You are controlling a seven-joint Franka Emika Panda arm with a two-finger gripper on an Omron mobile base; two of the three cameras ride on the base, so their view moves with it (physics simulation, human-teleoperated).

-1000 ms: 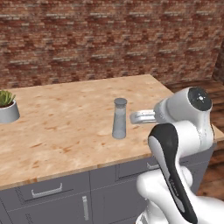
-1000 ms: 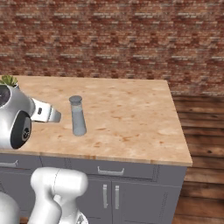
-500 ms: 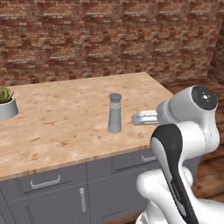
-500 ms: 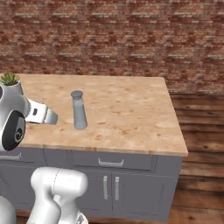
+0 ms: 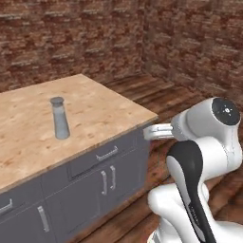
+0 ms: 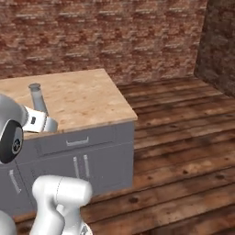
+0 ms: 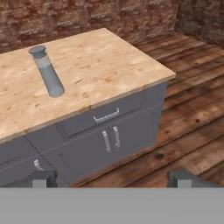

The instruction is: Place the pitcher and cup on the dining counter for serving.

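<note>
**Pitcher parked on the counter, pincer wide and empty**

Here we are at the dining counter (image 5: 102, 116), and the pitcher (image 5: 60, 118) is standing upright on the light wood top, all by itself, dark round cap up. In the left base view it sits at about 9 o'clock from frame centre, well in from the counter's front edge and well back from the near corner. Over in the right base view, the pitcher (image 6: 37, 97) pokes up at roughly 10 o'clock, its lower part hidden behind the arm's white wrist.

The hand view looks down on the same counter (image 7: 109, 65) from off its front side: pitcher (image 7: 47, 71) at 10 o'clock, leaning in the picture only because the camera is tilted. Below the wood top, grey cabinet fronts (image 7: 109, 140) with pale handles, then dark plank floor (image 7: 192, 131) at 3 o'clock.

And the gripper (image 7: 109, 178): 2 dark fingertips (image 7: 41, 177) sit far apart at the bottom corners, jaws spread wide, nothing between them, well clear of the pitcher. Brick wall (image 5: 71, 42) behind the counter.
</note>
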